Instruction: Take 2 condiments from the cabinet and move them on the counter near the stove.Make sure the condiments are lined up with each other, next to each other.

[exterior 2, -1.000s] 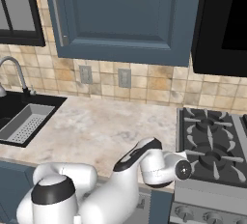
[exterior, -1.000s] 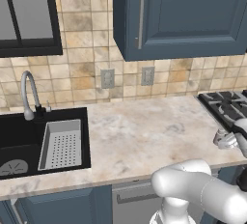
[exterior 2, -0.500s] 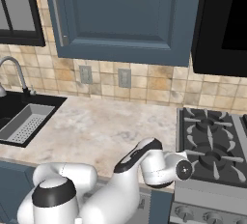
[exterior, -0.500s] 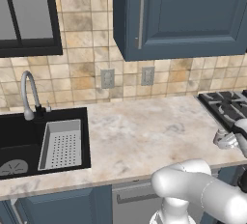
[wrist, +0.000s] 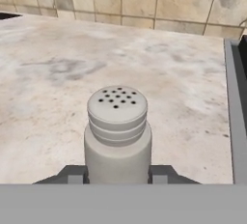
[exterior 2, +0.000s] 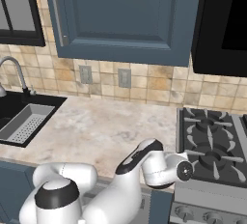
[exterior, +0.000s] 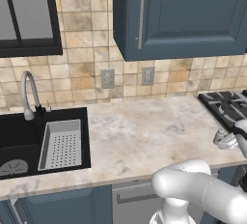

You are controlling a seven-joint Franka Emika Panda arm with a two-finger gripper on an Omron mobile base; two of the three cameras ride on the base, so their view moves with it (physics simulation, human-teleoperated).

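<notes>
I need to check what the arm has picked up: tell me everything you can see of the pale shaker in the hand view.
The short, pale grey-white shaker is a stubby cylinder with a ribbed cap and a flat top pierced by small dark holes. It looks like matte plastic or ceramic. It stands upright between the two dark fingers, which close on its lower body from both sides, over the beige marbled stone counter, beside the stove's grey edge.

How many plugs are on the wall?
2. One outlet and a second outlet sit side by side on the tiled wall, just below the cabinet, above the counter.
</notes>
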